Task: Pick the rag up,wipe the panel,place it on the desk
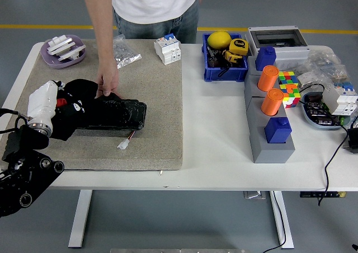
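The rag [75,104], black and bunched, is pressed on the left end of the black panel [109,114], near the table's left edge. It is gripped by the left hand [53,104], whose white-covered fingers are closed around it. The panel's long axis runs left to right along the grey mat [151,96], so it lies rightward of the hand. Its far edge is steadied by a person's hand [107,84]. The right hand is not seen.
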